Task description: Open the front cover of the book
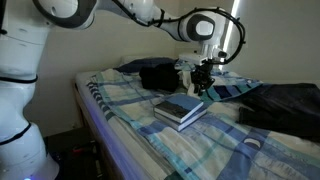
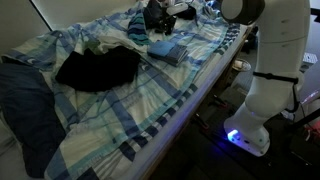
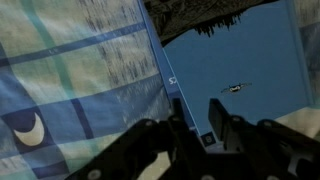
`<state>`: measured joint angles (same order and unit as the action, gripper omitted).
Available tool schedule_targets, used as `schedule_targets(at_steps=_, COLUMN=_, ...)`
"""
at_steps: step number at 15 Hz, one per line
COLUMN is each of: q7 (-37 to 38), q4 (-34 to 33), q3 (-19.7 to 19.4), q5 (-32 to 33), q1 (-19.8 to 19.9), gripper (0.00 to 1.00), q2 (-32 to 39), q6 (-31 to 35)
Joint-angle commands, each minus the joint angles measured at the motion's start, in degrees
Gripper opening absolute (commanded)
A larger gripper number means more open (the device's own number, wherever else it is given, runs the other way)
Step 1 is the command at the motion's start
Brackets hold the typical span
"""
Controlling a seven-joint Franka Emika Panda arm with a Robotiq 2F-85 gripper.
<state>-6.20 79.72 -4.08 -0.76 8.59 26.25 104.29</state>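
The book lies closed on the blue plaid bed; it is thick, with a dark blue-grey front cover on top and pale page edges. It also shows in an exterior view. In the wrist view the front cover fills the upper right as a flat blue face. My gripper hangs just above the book's far end. In the wrist view my gripper has its two fingers apart over the cover's left edge, with blue cover showing between them. It is open and holds nothing.
Dark clothing lies behind the book and the dark part of its cover picture shows in the wrist view at the top. More dark cloth lies beside the book. A black garment and the bed edge show in an exterior view.
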Motion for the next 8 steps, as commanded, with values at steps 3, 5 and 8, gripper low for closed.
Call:
schedule_targets(at_steps=3, q7=3.6, q4=-2.2, q3=-0.8, q5=0.7, q1=-0.4, gripper=0.80, q2=2.9, q6=-0.4)
schedule_targets(at_steps=5, q7=5.3, q4=-3.2, q3=-1.1, q5=0.3, q1=-0.1, gripper=0.95, q2=4.5, q6=-0.6)
schedule_targets(at_steps=8, q7=8.3, q4=-5.1, q3=-1.4, q5=-1.0, q1=0.7, gripper=0.67, q2=6.8, q6=-1.2)
